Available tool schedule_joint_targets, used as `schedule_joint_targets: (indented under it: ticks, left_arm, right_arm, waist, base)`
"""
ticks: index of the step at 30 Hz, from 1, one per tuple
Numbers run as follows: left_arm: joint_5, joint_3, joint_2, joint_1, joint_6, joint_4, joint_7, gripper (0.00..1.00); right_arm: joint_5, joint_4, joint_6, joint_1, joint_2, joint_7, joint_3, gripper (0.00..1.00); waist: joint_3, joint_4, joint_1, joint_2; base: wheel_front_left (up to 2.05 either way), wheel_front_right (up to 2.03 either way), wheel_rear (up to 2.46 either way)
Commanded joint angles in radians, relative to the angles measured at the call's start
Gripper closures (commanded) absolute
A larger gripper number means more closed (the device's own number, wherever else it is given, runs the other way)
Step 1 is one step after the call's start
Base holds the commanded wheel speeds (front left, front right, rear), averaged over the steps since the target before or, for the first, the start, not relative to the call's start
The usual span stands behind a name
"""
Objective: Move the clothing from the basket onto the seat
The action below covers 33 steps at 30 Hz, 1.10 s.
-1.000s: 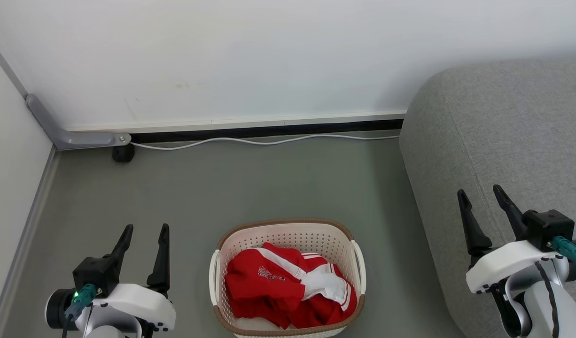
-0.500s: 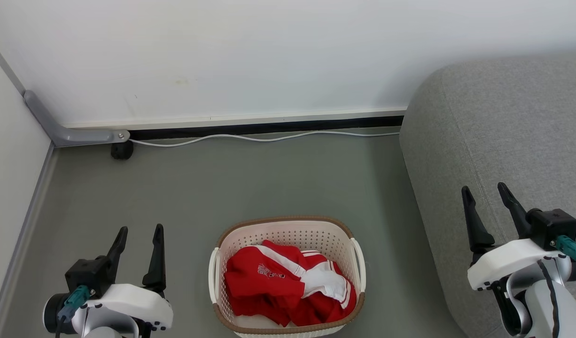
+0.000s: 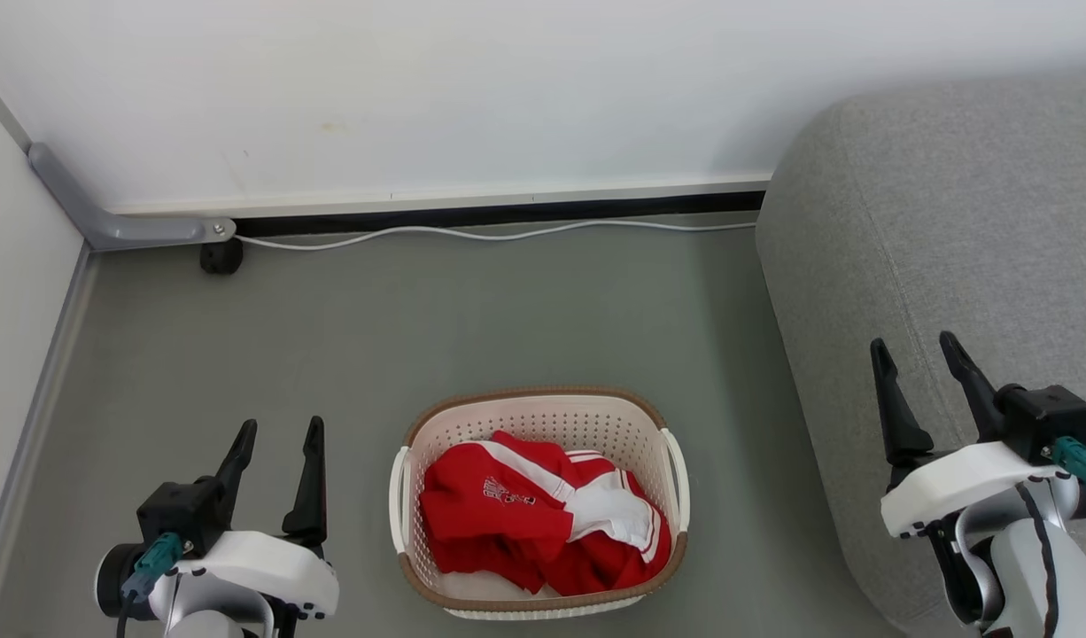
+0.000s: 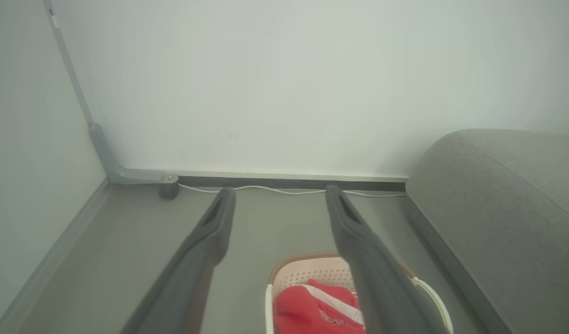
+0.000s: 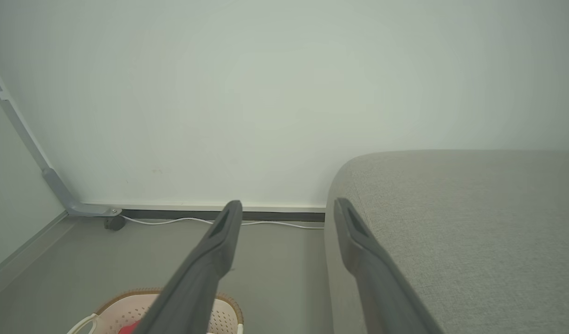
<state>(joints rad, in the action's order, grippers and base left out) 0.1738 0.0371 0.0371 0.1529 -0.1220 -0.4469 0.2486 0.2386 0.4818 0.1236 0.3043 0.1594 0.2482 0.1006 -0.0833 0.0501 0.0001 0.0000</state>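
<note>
- Two grippers wait with nothing held: the left gripper (image 3: 280,427) and the right gripper (image 3: 913,342) both have their fingers spread wide, just as a second ago.
- One change stands out in the head view. The cable (image 3: 508,235) along the wall and the basket (image 3: 534,392) both sit higher than a second ago, so the camera has shifted, not the things.
- My reading is that the robot is settling its view before a first reach.
- The basket stands on the floor (image 3: 508,319) between the grippers, near the seat (image 3: 950,221) but apart from it.
- Inside it lies the clothing (image 3: 525,523), red cloth bunched in a heap, with white stripes, a white panel and a small emblem facing up.
- All the red cloth in view is in the basket, so the move has not yet begun.
</note>
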Motion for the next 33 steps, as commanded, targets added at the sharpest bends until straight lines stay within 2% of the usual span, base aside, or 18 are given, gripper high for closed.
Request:
schedule_joint_targets:
  ticks: [1,11,24,33]
  left_arm:
    - [0.011,0.020,0.013,0.053,0.009,0.031,0.013,0.00]
    - [0.026,-0.034,0.013,0.113,0.007,0.027,0.013,0.00]
    - [0.081,-0.111,0.013,0.258,0.027,0.016,0.013,0.00]
    - [0.099,-0.201,0.013,0.382,0.017,-0.058,0.013,0.00]
  right_arm:
    - [-0.003,-0.036,0.007,0.042,0.005,0.014,0.013,0.00]
    - [-0.013,-0.099,0.007,0.095,0.002,0.014,-0.014,0.00]
    - [-0.025,-0.214,0.007,0.221,0.003,0.014,-0.015,0.00]
    - [-0.017,-0.282,0.007,0.301,-0.004,0.014,0.004,0.00]
  waist:
    - [-0.024,0.000,0.0000,0.0000]
    - [-0.163,0.000,0.0000,0.0000]
    - [-0.437,0.030,0.0000,0.0000]
    - [-0.582,0.054,0.0000,0.0000]
  base:
    - [0.00,0.00,0.00]
    - [0.00,0.00,0.00]
    - [0.00,0.00,0.00]
    - [0.00,0.00,0.00]
